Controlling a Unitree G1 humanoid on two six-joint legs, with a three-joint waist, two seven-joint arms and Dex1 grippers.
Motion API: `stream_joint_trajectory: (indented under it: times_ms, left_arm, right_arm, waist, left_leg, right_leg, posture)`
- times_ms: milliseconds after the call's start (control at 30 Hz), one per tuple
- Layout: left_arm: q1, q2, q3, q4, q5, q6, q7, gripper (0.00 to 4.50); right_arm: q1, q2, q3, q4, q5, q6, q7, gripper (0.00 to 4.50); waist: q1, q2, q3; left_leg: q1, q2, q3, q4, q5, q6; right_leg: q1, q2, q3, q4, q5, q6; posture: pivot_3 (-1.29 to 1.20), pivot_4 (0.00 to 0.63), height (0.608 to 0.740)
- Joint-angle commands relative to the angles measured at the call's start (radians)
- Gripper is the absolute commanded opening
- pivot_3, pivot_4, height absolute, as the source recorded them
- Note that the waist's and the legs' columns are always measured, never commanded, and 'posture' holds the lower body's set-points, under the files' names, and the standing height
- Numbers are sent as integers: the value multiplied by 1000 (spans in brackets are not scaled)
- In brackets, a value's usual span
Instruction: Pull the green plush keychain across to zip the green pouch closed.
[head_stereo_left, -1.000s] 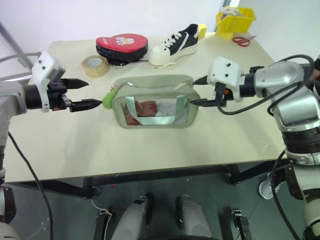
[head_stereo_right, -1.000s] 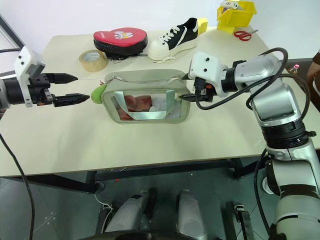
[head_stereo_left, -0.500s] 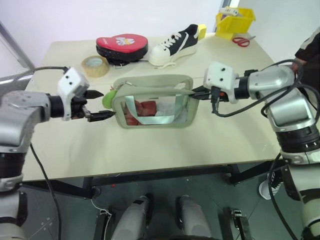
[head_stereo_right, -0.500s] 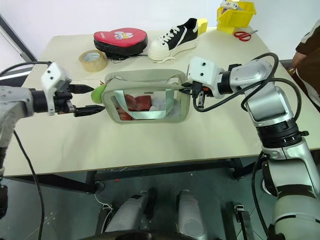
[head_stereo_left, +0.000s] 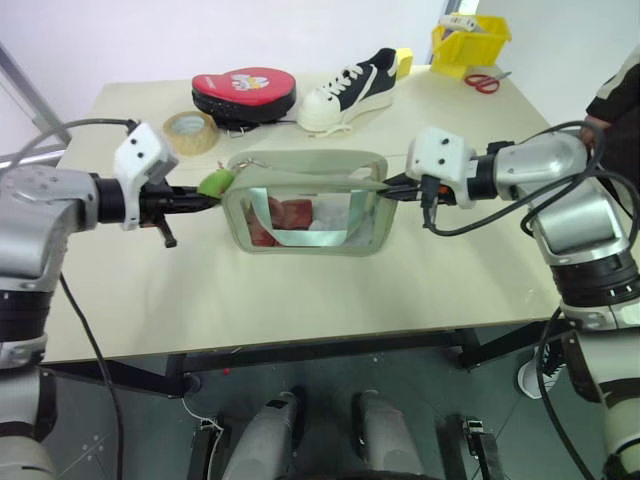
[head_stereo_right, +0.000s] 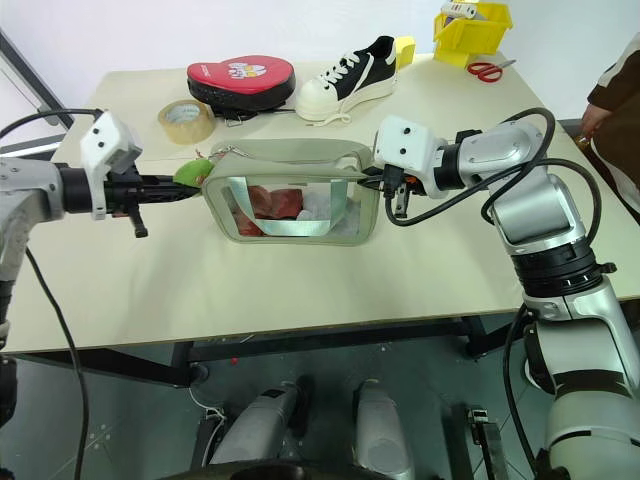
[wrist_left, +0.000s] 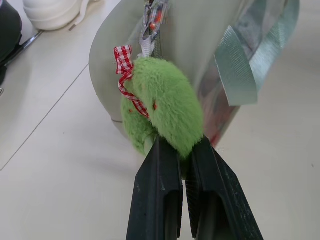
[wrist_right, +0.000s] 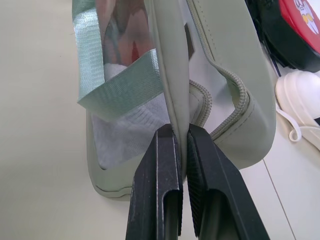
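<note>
Contact made: left claw (wrist_left: 172, 150) has just clamped the fuzzy lime-green plush keychain (wrist_left: 162, 105); right claw (wrist_right: 174, 137) pinches the sage-green pouch's (head_stereo_left: 305, 170) end wall (pulling can begin).

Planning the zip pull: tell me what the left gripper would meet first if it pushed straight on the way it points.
The left gripper, fingers shut on the green plush keychain, points at the green pouch. Straight on, it would likely press the keychain into the pouch's near end.
</note>
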Motion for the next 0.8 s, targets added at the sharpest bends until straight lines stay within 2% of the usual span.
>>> stream_joint_trajectory:
  times_ms: [33, 233, 367, 500, 533, 567, 633, 767, 800]
  left_arm:
    - [-82, 19, 9, 56, 40, -67, -7, 86]
    - [-249, -96, -47, 93, 75, -111, 25, 86]
    - [-278, -184, -131, 61, 114, -158, 7, 86]
    - [-268, -199, -208, 82, 191, -251, -27, 86]
    - [-267, -200, -216, 98, 205, -272, -30, 749]
    - [-278, -206, -210, 126, 211, -284, -26, 1071]
    - [-293, -214, -197, 158, 212, -294, -27, 2003]
    - [-336, -194, -169, 191, 207, -272, -46, 4155]
    - [-349, -185, -160, 200, 206, -266, -50, 4445]
  right_arm:
    - [-9, 0, -12, -24, -2, 0, -11, 0]
    - [-18, 3, -11, -23, -5, 1, -19, 0]
    - [-22, 11, -7, -21, -6, 4, -22, 0]
    - [-25, 17, -8, -22, -4, 10, -26, 0]
    - [-25, 18, -9, -22, -4, 12, -28, 0]
    - [-20, 17, -8, -26, -6, 12, -32, 0]
    - [-12, 15, -8, -33, -8, 15, -36, 0]
    - [-7, 16, -14, -41, -2, 31, -43, 0]
    - [-9, 19, -14, -38, -4, 31, -48, 0]
  waist:
    - [1, 0, 0]
    - [6, 0, 0]
    - [5, 0, 0]
    - [-3, 0, 0]
    - [-2, 0, 0]
    - [-1, 0, 0]
    - [0, 0, 0]
    - [-1, 0, 0]
    - [-2, 0, 0]
  left_leg:
    - [0, 0, 0, 0, 0, 0]
    - [0, 0, 0, 1, 0, 0]
    - [0, 0, 0, 1, 0, 0]
    - [0, 0, 0, 1, 0, 0]
    - [1, 0, 0, 1, 0, 0]
    - [1, 0, 0, 1, 0, 0]
    - [1, 0, 0, 1, 0, 0]
    - [1, 0, 0, 2, 0, 0]
    - [1, 0, 0, 2, 0, 0]
  right_leg:
    - [0, 0, 0, 0, 0, 0]
    - [1, 0, -1, 0, 0, 0]
    - [1, 0, 0, 0, 2, 4]
    - [1, 0, 0, 0, 2, 4]
    - [1, 0, 0, 0, 2, 4]
    - [1, 0, 0, 0, 2, 4]
    - [1, 0, -1, 0, 2, 4]
    - [2, 0, -1, 0, 2, 4]
    - [2, 0, -1, 0, 2, 4]
  posture:
    - [0, 150, 740]
    - [0, 150, 740]
    - [0, 150, 740]
    - [0, 150, 740]
    - [0, 150, 740]
    - [0, 150, 740]
    - [0, 150, 740]
    - [0, 150, 740]
    - [0, 150, 740]
